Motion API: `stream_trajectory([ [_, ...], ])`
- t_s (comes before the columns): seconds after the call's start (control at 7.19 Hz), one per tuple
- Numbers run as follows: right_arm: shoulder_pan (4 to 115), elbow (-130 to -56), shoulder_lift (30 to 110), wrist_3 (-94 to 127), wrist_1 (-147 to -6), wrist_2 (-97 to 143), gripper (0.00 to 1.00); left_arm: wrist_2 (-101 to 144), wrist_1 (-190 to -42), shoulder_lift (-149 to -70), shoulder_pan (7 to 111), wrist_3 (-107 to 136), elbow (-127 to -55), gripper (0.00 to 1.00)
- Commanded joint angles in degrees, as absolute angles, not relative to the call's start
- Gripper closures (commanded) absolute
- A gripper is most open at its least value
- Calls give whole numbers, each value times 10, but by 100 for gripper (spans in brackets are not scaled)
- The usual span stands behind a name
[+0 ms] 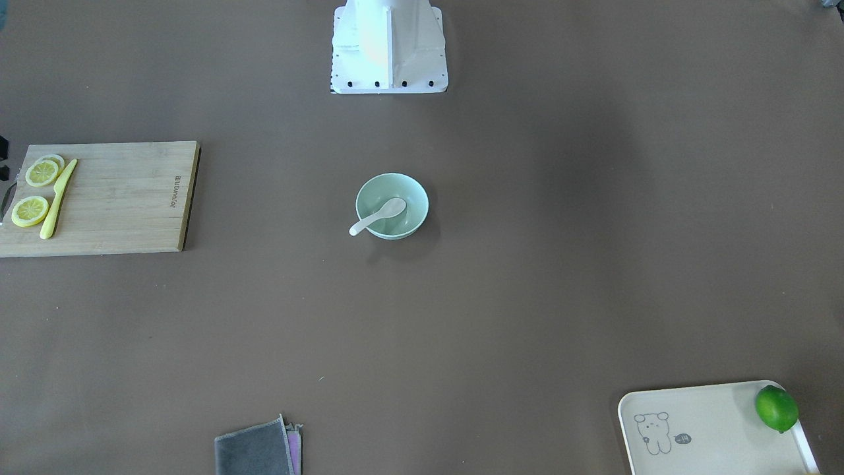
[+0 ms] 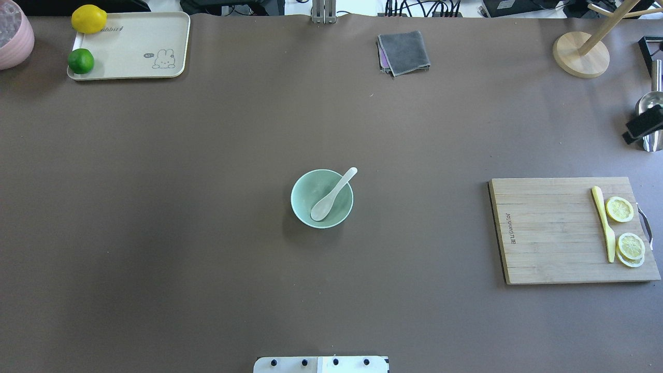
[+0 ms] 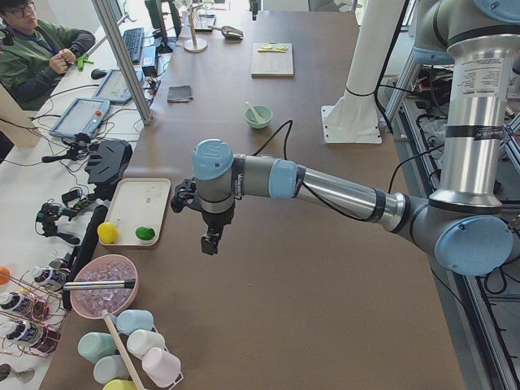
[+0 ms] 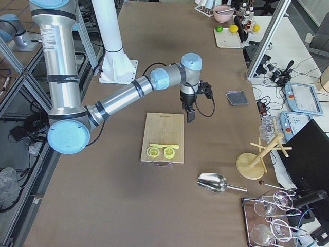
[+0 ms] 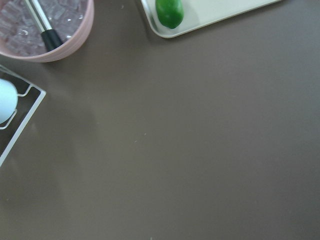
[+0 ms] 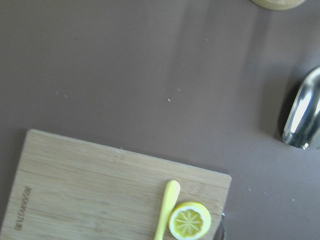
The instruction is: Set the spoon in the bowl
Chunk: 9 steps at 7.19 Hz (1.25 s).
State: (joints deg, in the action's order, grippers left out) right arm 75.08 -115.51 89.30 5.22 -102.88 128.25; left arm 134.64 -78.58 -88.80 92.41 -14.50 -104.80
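Observation:
The pale mint-green bowl (image 1: 413,196) (image 2: 303,190) stands at the middle of the table. The white spoon (image 1: 378,216) (image 2: 331,196) lies in it, scoop on the bowl's floor and handle leaning over the rim. Both also show far off in the exterior left view: bowl (image 3: 259,119), spoon (image 3: 252,109). My left gripper (image 3: 210,242) hangs above the table near the cream tray, far from the bowl. My right gripper (image 4: 190,116) hangs over the far edge of the cutting board. I cannot tell whether either gripper is open or shut. Both hold nothing that shows.
A wooden cutting board (image 2: 549,230) with lemon slices (image 2: 620,209) and a yellow knife (image 2: 604,223) lies at the right. A cream tray (image 2: 134,46) with a lime (image 2: 81,61) and a lemon (image 2: 89,18), a grey cloth (image 2: 404,52), a pink bowl (image 5: 45,30) and a metal scoop (image 6: 302,117) sit around the edges.

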Motion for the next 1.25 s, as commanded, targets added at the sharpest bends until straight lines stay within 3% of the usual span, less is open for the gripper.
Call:
stream_trajectory([
  [0.0,846,-1134,979,-84,-1026,1296,0,1342,-827,-846,946,-149,-1021,1],
  [0.42,914,-1049,1004,-96,-957,1304,0,1341,-836,-797,953,-153,-1060,1],
  [1.11,965,-1067,1054,-127,-944,1371,0,1340,-836,-774,952,-153,-1060,1],
])
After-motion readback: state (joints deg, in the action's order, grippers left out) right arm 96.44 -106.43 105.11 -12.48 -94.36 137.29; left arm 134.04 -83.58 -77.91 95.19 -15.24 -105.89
